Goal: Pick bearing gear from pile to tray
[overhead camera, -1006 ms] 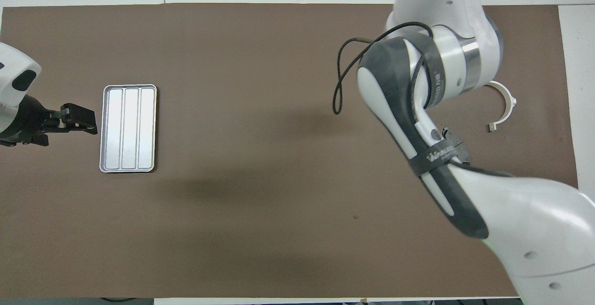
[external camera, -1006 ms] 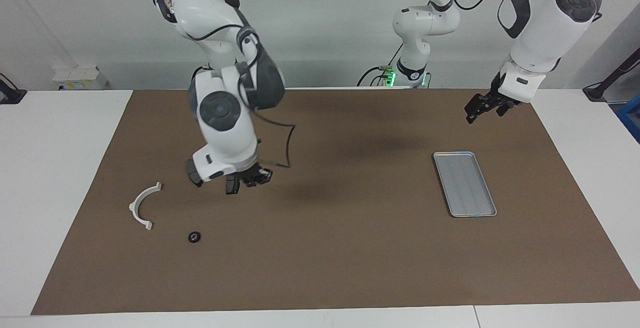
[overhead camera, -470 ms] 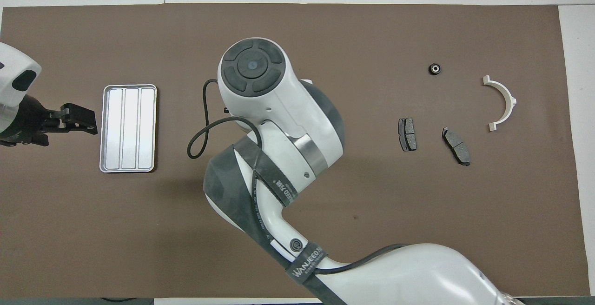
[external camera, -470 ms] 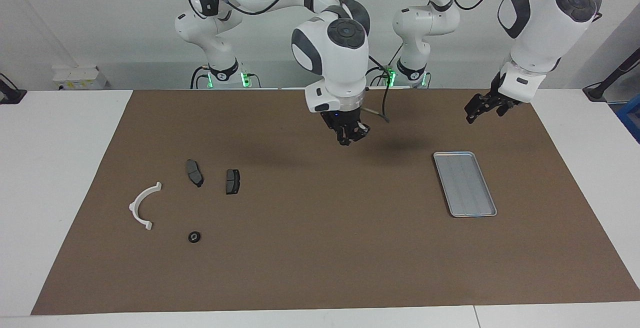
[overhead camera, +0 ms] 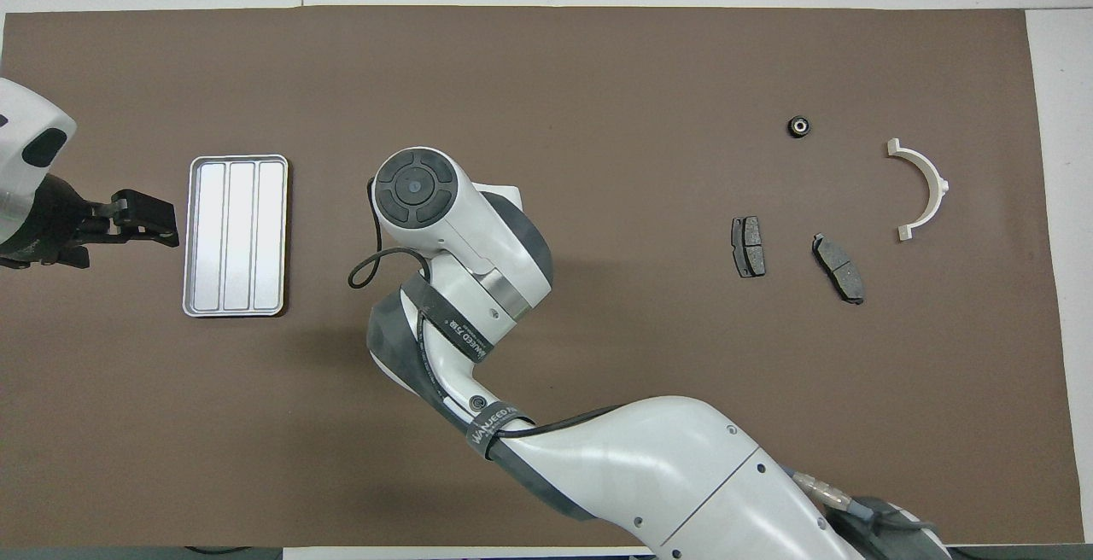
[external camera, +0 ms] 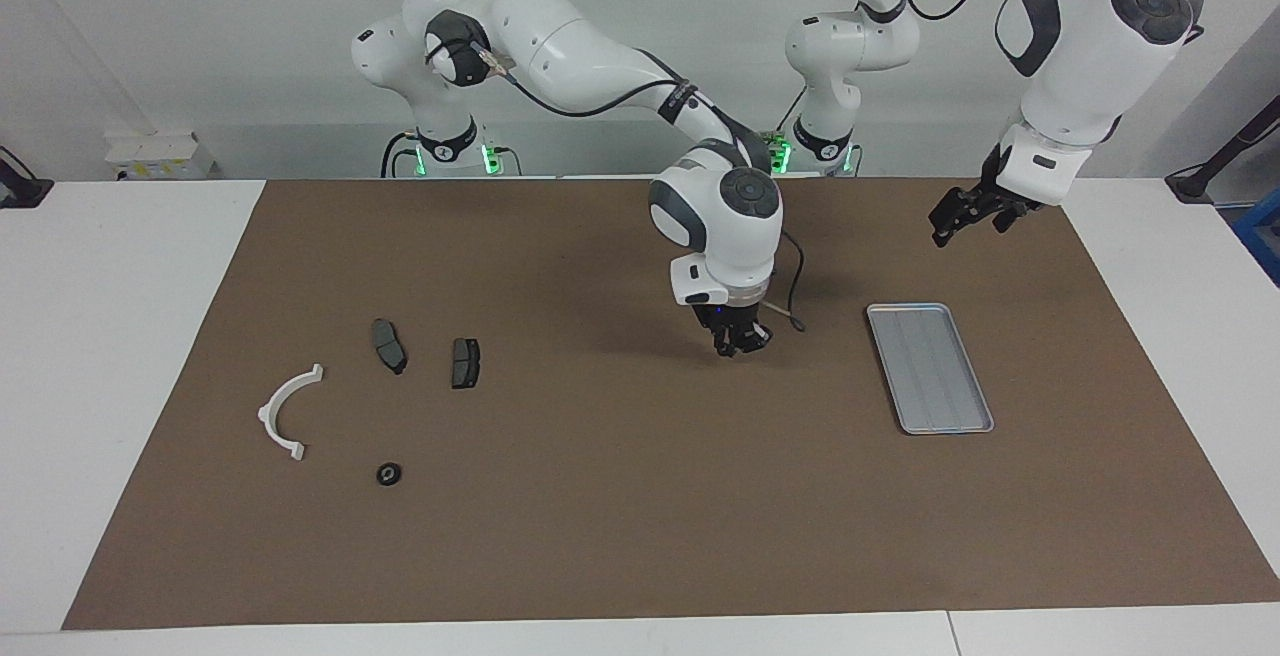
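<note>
Right tool (external camera: 740, 344) now lower, nearer tray (external camera: 930, 366), between it and pile (external camera: 385, 396).

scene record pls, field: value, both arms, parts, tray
right gripper: shut, over bare mat between pile and tray; whether it holds a part cannot be told
left gripper: open, waiting in the air above the mat by the tray
tray: empty, toward left arm's end
white arc: on mat, right arm's end
grey pads: apart, lying flat
black round piece: farthest from robots
</note>
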Robot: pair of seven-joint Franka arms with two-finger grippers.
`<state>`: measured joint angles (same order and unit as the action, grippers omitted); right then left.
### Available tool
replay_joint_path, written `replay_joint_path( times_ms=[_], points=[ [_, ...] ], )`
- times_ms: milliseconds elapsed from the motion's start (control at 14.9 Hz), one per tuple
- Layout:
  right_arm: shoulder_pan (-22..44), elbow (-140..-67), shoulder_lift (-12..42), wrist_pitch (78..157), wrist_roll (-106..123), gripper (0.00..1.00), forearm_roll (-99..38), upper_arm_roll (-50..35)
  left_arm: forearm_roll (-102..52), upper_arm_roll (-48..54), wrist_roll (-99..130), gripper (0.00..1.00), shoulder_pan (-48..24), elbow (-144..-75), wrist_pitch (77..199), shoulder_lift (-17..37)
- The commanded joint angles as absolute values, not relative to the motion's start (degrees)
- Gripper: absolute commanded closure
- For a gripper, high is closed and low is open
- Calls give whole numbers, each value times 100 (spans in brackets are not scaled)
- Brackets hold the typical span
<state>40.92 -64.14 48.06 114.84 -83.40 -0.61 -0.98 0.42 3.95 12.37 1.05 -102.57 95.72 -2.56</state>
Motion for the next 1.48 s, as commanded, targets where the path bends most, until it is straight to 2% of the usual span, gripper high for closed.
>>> replay_joint_path(
  times_ms=[0,335,403,470,537,671,805,1073,1275,1409],
  points=[
    [4140,-6232,5027,11593,-8499,100,123,-44,-18,396,1187,0,123,-10406,9659,-413],
    [4175,-6223,5133,11620,-8569,100,299,-44,-18,396,1187,0,123,-10406,9668,-413],
    [4175,-6214,5133,11506,-8569,75,299,-44,-18,396,1187,0,123,-10415,9659,-413],
    [4175,-6162,5124,11348,-8569,34,299,-35,-18,396,1187,0,123,-10406,9659,-413],
    [4140,-6013,5115,11060,-8552,0,299,-35,-18,396,1187,0,123,-10415,9659,-413],
    [3904,-5522,5028,10296,-8386,0,273,-79,-18,396,1187,0,123,-10406,9659,-413],
    [3491,-5335,4634,9714,-7651,0,159,-193,-18,396,1187,0,123,-10406,9659,-413],
    [2007,-5379,3746,8625,-4475,0,17,-439,-18,396,1187,0,123,-10406,9668,-413],
    [1110,-5492,3647,8551,-2362,0,88,-396,-18,430,1204,0,36,-10406,9677,-431],
    [626,-5904,3560,8962,-1393,0,350,-404,-26,431,1658,0,-402,-10433,10052,-413]
  ],
)
